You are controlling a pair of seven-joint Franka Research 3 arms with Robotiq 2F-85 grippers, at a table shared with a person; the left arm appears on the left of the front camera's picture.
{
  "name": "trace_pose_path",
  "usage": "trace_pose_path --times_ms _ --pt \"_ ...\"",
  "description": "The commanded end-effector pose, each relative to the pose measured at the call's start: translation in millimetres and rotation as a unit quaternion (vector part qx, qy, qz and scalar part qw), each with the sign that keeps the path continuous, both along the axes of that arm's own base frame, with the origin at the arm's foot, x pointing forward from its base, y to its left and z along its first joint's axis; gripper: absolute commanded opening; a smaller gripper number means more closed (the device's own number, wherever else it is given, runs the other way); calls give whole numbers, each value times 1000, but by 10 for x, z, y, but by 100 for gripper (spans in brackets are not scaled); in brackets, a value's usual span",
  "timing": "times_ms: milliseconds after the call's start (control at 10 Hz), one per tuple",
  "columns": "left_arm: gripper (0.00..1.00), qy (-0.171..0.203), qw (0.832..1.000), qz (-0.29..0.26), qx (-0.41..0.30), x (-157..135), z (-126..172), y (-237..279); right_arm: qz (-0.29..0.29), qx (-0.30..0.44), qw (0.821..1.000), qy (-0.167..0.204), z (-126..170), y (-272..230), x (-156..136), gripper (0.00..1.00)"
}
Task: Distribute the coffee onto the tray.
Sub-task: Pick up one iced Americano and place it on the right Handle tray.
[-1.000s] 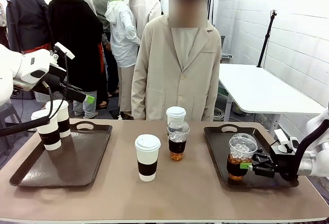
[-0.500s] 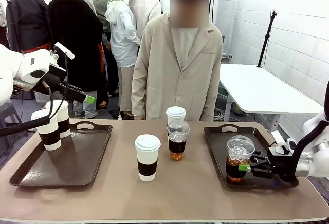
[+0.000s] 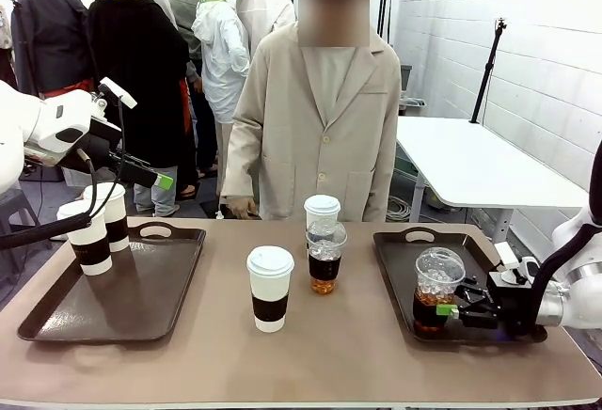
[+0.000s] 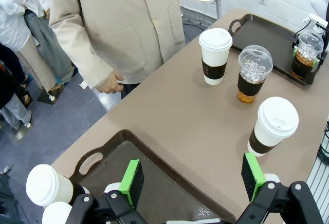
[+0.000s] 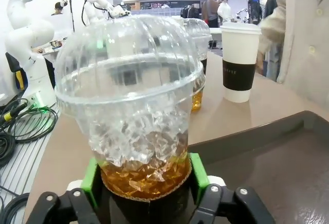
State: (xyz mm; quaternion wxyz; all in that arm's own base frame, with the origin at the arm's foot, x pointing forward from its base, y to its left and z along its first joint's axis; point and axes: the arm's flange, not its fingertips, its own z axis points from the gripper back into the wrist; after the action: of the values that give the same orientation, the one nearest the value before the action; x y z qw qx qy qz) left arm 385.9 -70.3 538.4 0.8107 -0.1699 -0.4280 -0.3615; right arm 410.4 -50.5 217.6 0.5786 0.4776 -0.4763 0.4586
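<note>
At the left end of the brown table [image 3: 216, 358] lies a dark brown plastic tray with a handle slot [image 3: 56, 321]. Two white paper cups with white lids and dark sleeves [image 3: 89, 239] stand close together in its far left corner. The left gripper [image 4: 193, 178] hangs above this tray, its green-padded fingers spread wide around nothing.

In the middle of the bare tabletop, three drinks wait:
- a white lidded paper cup with a dark sleeve [image 3: 270, 288], nearest the robot
- a clear plastic dome-lidded cup of dark iced coffee [image 3: 325, 260], just beyond it
- a second sleeved paper cup [image 3: 322, 211], right behind the iced one; whether those two touch I cannot tell

A person in a beige coat [image 3: 320, 128] stands at the far edge.

On the right, a matching dark tray [image 3: 400, 260] holds another clear dome-lidded iced coffee [image 3: 437, 288] near its front edge. The right gripper [image 5: 145, 183] pinches it low, one green pad on each side of the base. The cup looks seated on the tray or nearly so, though its foot is hidden.

The risks, as I judge them:
- Letting go before the base is flat could tip the cup.
- Pulling back crookedly could drag it against the tray's rim.
- Too hard a squeeze on thin plastic could pop the lid.
- Reaching between the crowded middle cups could knock a neighbour over
</note>
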Motion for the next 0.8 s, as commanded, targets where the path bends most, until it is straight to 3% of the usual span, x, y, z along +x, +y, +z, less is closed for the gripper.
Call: trace_pose_path --times_ms 0,700 --pt "100 4 1000 -2 0 -1 -5 19 -3 -7 1000 -5 -53 -15 -43 100" --pt "100 4 1000 -2 0 -1 -5 19 -40 -25 999 13 73 -354 -218 100"
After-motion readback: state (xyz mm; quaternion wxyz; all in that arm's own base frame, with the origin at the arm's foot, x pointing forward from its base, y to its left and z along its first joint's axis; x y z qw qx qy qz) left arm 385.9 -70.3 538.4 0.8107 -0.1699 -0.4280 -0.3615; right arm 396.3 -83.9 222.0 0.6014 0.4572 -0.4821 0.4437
